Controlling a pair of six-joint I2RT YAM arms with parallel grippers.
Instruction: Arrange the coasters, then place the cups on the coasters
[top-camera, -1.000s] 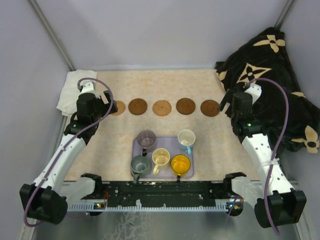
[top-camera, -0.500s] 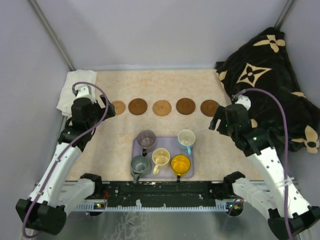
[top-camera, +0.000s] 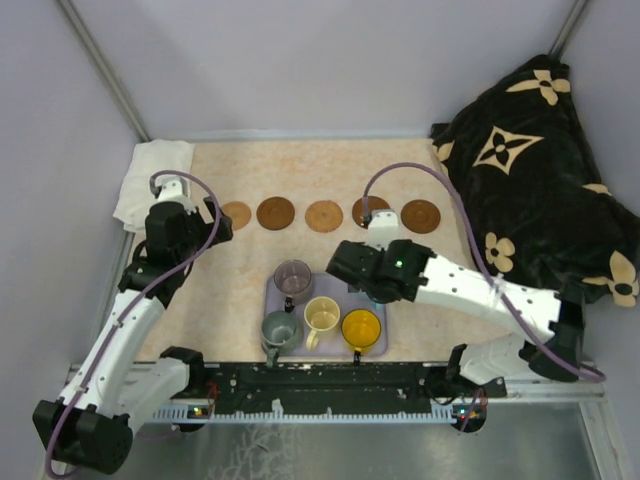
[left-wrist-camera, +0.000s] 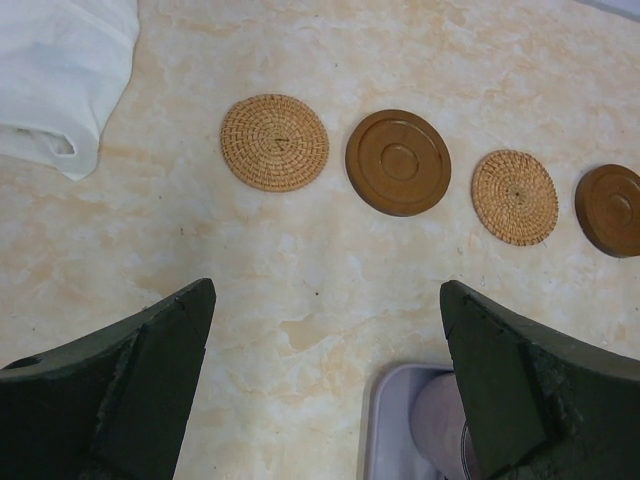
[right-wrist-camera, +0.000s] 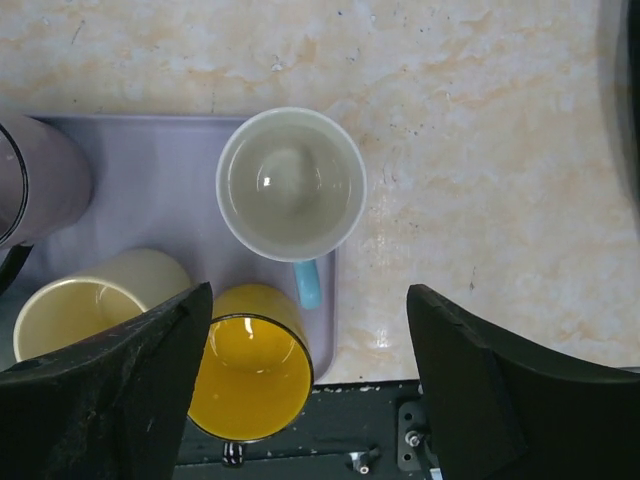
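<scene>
Lavender tray (right-wrist-camera: 160, 200) at the near middle of the marbled table top (left-wrist-camera: 320, 250) was the reference for everything. Beyond the tray lay the coasters (top-camera: 275, 212), five in one row, apart from each other, none bearing a cup. The left wrist view showed four of them, woven tan and smooth dark brown alternating. The right arm's cable crossed the fourth one from the left in the top view.

A white cloth (top-camera: 150, 180) was bunched far left of the tray, past the row's end, and a dark flower-print blanket (top-camera: 540, 150) was heaped far right of the tray.

All five cups stood upright on the tray:
- purple-grey cup (top-camera: 293, 276) - far left corner
- white cup (right-wrist-camera: 291, 184) - far right corner, blue handle toward the yellow cup (right-wrist-camera: 245, 375), inside bare
- cream cup (top-camera: 322, 316) - near middle
- grey-green cup (top-camera: 280, 330) - near left

The right arm reached across the tray's far right corner and hid the white cup from the top camera. The right gripper (right-wrist-camera: 310, 292) hung over that cup with its fingers spread, pinching nothing.

The left gripper (left-wrist-camera: 328, 290) hung beside the leftmost coaster, level with the row. It was spread wide and empty.
</scene>
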